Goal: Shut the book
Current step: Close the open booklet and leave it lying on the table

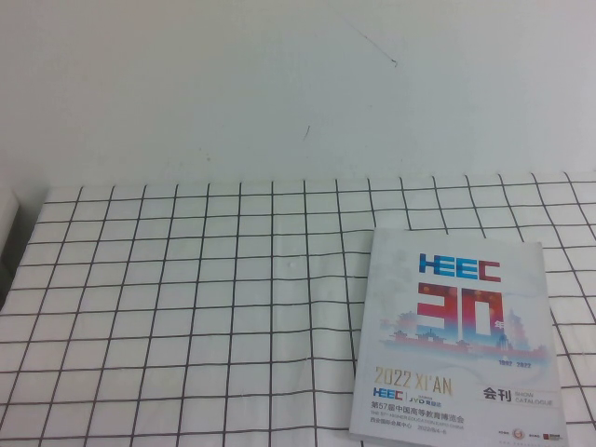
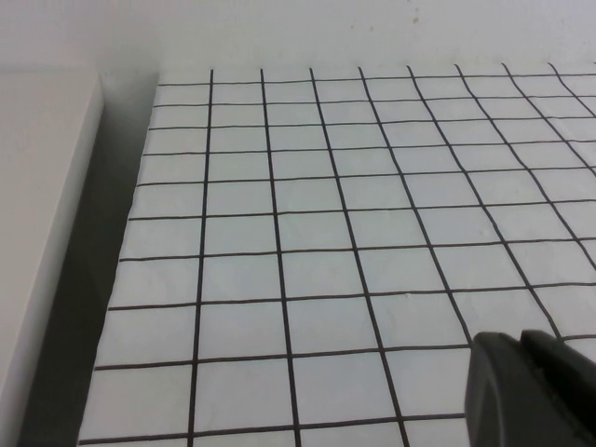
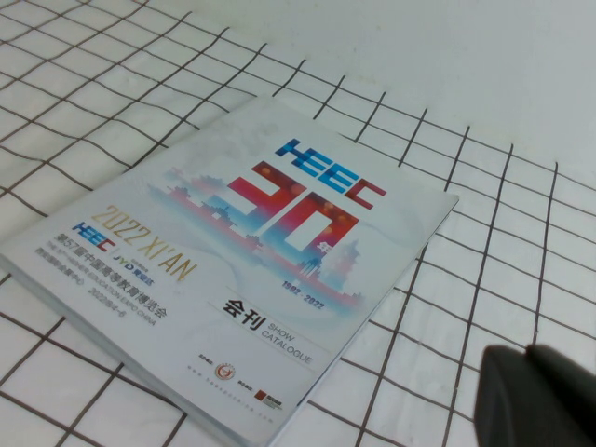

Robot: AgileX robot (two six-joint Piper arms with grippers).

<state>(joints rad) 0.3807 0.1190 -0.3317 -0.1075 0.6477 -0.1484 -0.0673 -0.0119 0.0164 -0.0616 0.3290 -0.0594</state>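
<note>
one book (image 1: 456,345) lies flat on the table (image 1: 186,307), closed, front cover up. it sits on the robot's right side at the near edge, on a white cloth (image 1: 140,279) ruled in black squares. left hand (image 2: 533,391): only a dark part shows in its wrist view, above bare cloth near the cloth's left edge, touching nothing visible. spread or pressed together: cannot tell. right hand (image 3: 538,399): a dark part above the cloth, near the book but apart from it. state likewise cannot be told.
</note>
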